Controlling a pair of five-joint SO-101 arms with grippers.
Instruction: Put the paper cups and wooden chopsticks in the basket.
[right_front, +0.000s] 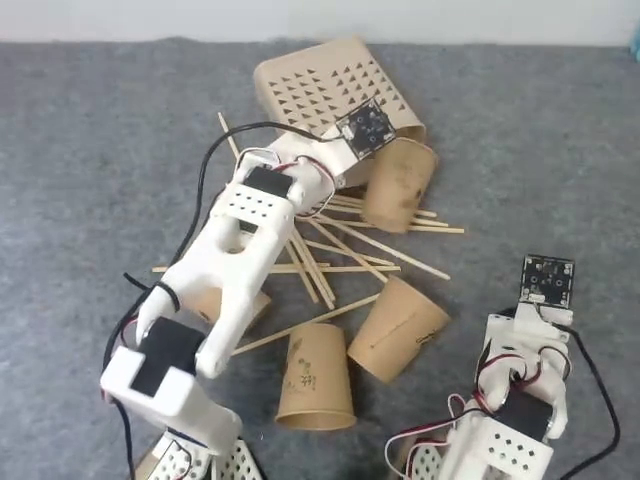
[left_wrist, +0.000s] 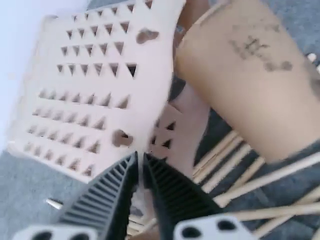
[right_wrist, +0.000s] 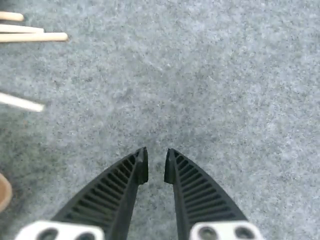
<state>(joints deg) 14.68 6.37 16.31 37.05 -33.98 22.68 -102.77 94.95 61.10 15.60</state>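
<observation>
A: Where is the basket, and which arm is at it?

B: The basket (right_front: 325, 85) lies tipped on its side at the far end of the grey mat (right_front: 90, 150), with a perforated wall facing up. The left arm (right_front: 240, 250) stretches across the pile to reach it. The left gripper (left_wrist: 141, 159) has its fingers almost together, with only a thin slit between them. The tips sit right at the basket's edge, and I cannot tell whether they pinch that edge.

A: And the things that go inside?

B: A paper cup (right_front: 400, 185) lies on its side touching the basket, just beside the left gripper. The wooden chopsticks (right_front: 350, 245) fan out between the basket and the nearer cups. Most have their long axis running across the table, and a few slant. A second cup (right_front: 398, 328) and a third cup (right_front: 315, 378) rest closer to the arms' bases.

A: What about the right arm?

B: The right gripper (right_wrist: 156, 160) hangs low over bare mat, its fingers narrowly parted with nothing between them. Chopstick ends lie near it.

A: What does the next move turn on?

B: Probably the basket's mouth, which faces sideways rather than up. The left arm is nearer the basket and the cup touching it, and the right arm is nearer the second cup
</observation>
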